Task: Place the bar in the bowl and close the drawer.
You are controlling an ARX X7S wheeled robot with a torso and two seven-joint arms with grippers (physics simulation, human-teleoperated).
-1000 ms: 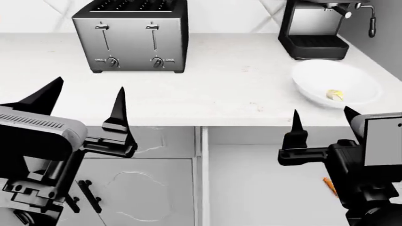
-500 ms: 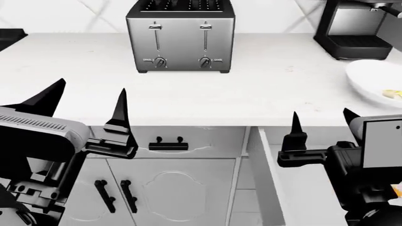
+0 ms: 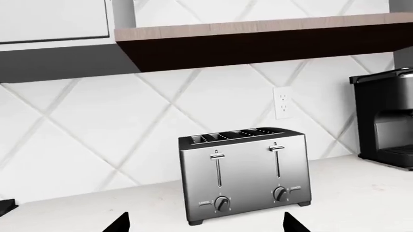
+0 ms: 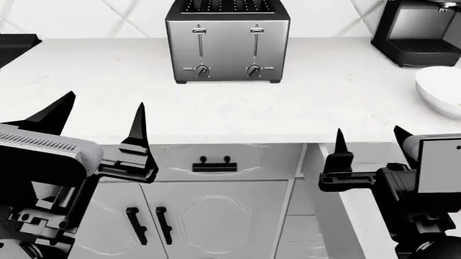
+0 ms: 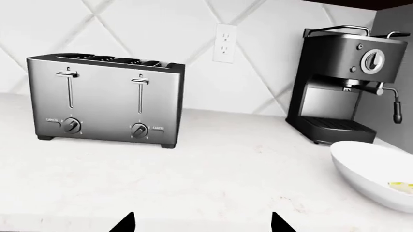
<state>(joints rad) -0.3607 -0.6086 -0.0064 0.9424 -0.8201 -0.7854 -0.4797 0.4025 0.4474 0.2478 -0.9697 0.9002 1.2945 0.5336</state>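
Note:
The white bowl (image 5: 364, 166) sits on the counter beside the coffee machine, and the pale yellow bar (image 5: 400, 184) lies inside it. In the head view only the bowl's left part (image 4: 441, 89) shows at the right edge, and the bar is out of sight there. The drawer stands pulled out below the counter at the right, its light grey side wall (image 4: 320, 186) showing behind my right arm. My left gripper (image 4: 101, 110) and right gripper (image 4: 368, 136) hover in front of the counter edge. Both are open and empty, as the wrist views confirm for the left gripper (image 3: 206, 224) and the right gripper (image 5: 201, 223).
A steel toaster (image 4: 226, 40) stands at the back of the counter (image 4: 108, 91). A black coffee machine (image 4: 421, 32) is at the back right. Below the counter are a small drawer front with a black handle (image 4: 214, 164) and white cabinet doors with paired black handles (image 4: 148, 224).
The head view has swung left: toaster and bowl slid rightward, the open drawer still shows at the right, and the cabinet doors came into view. Both grippers kept their places in the view.

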